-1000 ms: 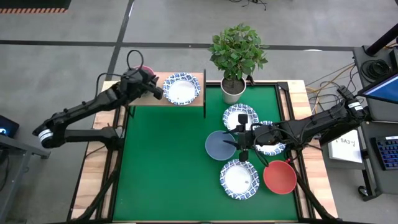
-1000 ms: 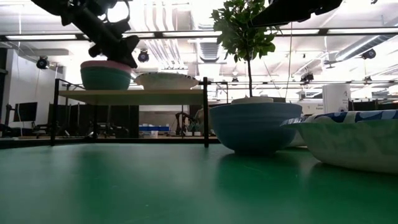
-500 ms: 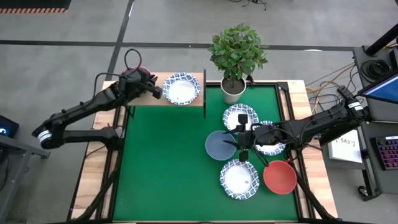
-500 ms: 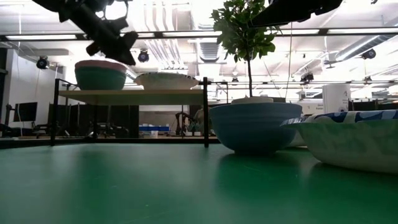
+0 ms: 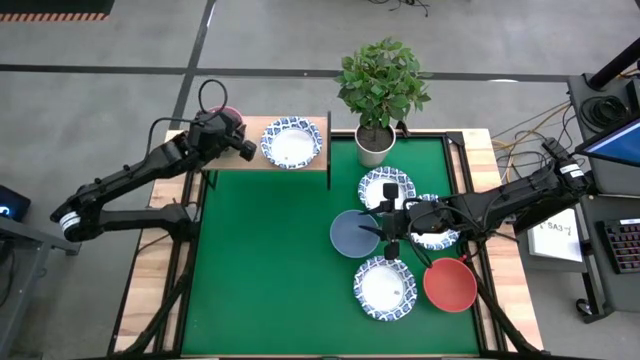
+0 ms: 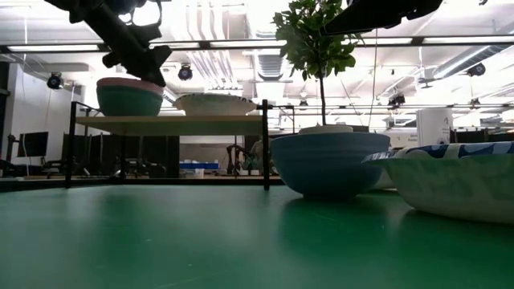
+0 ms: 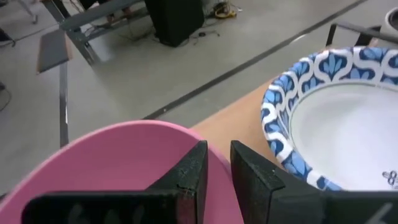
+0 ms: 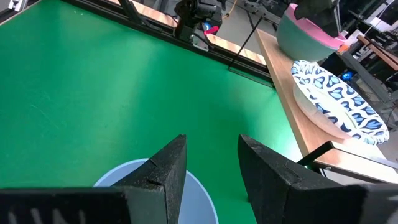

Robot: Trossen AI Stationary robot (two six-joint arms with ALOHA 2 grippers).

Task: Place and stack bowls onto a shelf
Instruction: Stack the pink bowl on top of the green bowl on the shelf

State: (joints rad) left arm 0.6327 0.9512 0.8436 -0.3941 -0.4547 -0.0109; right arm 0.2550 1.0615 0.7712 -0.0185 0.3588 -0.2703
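On the wooden shelf at the table's far left, a pink bowl sits nested in a dark green bowl. A white bowl with a blue pattern rests beside them. My left gripper is shut on the pink bowl at the shelf's left end. My right gripper hangs open, high above the grey-blue bowl, and touches nothing. A red bowl and patterned bowls rest on the green table. My left gripper pinches the pink bowl's rim on the side toward the patterned bowl, one finger inside the bowl and one outside. The fingers slant down from the table's left. The pink bowl stays nested in the green bowl, which stands on the shelf.
A potted plant stands at the far edge, right of the shelf's black end post. Another patterned bowl lies partly under my right arm. The near left part of the green table is bare.
My left gripper has drawn a little toward the table's left edge and tipped slightly. The pink and green stack has slid with it along the shelf, away from the patterned bowl, which has kept its place.
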